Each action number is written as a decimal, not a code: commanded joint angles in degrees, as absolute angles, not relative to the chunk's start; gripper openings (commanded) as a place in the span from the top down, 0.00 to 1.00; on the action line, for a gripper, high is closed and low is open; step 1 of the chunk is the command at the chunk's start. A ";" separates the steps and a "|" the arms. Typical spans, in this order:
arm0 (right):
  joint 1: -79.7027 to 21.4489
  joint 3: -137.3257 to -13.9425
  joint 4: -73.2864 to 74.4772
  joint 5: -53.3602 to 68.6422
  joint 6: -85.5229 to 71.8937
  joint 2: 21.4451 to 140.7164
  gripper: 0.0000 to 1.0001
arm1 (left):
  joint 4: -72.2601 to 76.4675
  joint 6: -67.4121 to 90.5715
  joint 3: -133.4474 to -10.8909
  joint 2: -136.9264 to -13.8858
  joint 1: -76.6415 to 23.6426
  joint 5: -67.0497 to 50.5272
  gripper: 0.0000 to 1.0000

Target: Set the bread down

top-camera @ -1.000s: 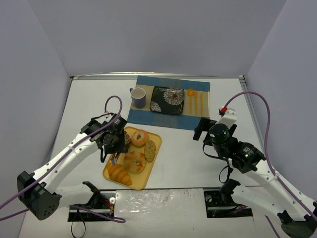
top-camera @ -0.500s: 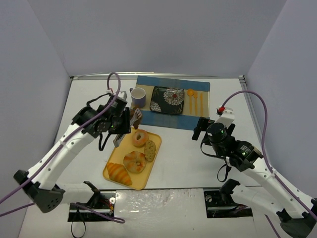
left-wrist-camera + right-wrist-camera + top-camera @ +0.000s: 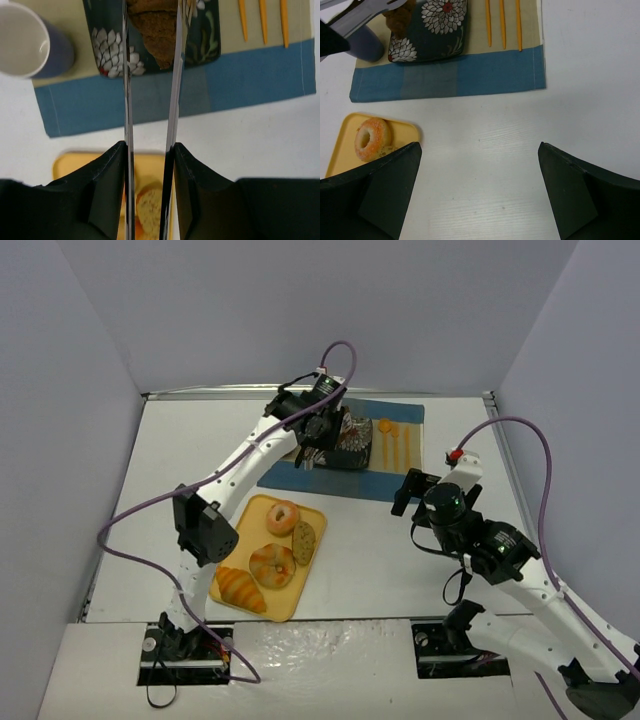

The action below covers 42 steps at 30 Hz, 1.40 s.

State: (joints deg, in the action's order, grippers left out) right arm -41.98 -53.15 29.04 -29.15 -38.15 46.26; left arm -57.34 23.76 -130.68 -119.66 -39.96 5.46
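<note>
The bread (image 3: 159, 35), a small dark brown pastry, is pinched between the long metal fingers (image 3: 175, 90) of my left gripper (image 3: 154, 10), which is shut on it. It hangs over the left half of the dark flower-patterned plate (image 3: 107, 45); whether it touches the plate I cannot tell. From above, the left gripper (image 3: 320, 437) sits over that plate (image 3: 352, 435) and hides most of the bread. The right wrist view catches the bread (image 3: 400, 17) at the plate's (image 3: 440, 30) edge. My right gripper (image 3: 480, 190) is open over bare table, nothing between its jaws.
A blue and beige placemat (image 3: 330, 480) carries the plate, a purple mug (image 3: 25, 40) and orange cutlery (image 3: 392, 445). The yellow tray (image 3: 235, 555) holds two glazed ring breads (image 3: 282, 517), a speckled cookie (image 3: 304, 537) and a croissant (image 3: 240, 588).
My left arm has swung from the yellow tray up and to the far right, carrying the bread to the flowered plate. The right arm has barely moved.
</note>
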 commanded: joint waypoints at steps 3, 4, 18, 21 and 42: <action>-41.71 -57.31 31.64 -32.41 -39.39 44.56 0.00 | -57.79 20.52 -146.25 -131.32 -38.32 6.28 1.00; -41.75 -57.55 32.13 -32.51 -39.46 44.32 0.00 | -57.58 20.73 -147.23 -132.62 -38.08 6.00 1.00; -41.75 -58.07 33.75 -32.08 -39.99 43.46 0.00 | -50.41 19.39 -140.63 -133.21 -37.09 5.71 0.78; -41.75 -58.09 33.84 -32.25 -40.08 43.77 0.00 | -50.10 18.82 -140.63 -131.08 -37.18 5.80 0.49; -41.84 -58.09 33.74 -32.43 -39.90 44.13 0.00 | -47.45 20.44 -114.86 -102.68 -40.33 14.27 0.37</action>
